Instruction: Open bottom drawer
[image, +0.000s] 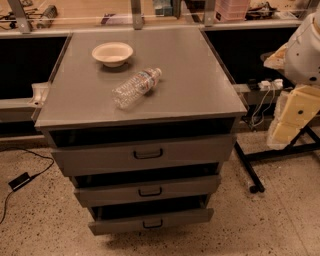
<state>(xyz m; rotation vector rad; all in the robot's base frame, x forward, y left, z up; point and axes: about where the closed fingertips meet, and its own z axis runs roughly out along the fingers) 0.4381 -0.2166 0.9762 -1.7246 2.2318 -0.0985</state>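
The bottom drawer (115, 226) is the lowest of three grey drawers in a metal cabinet (200, 85). Its low front carries a small black bar handle (152, 224). A dark gap shows above its front, so it stands slightly pulled out. The middle drawer (110, 194) and the taller top drawer (100, 157) also stand slightly out. My arm comes in at the right edge, white above and pale yellow below. Its gripper (286, 131) hangs right of the cabinet, higher than the cabinet top and well away from the bottom drawer's handle.
A white bowl (112, 53) and a clear plastic bottle (136, 88) lying on its side rest on the cabinet top. A black stand leg with a caster (250, 172) sits on the floor to the right. A black adapter with a cable (20, 181) lies on the floor to the left.
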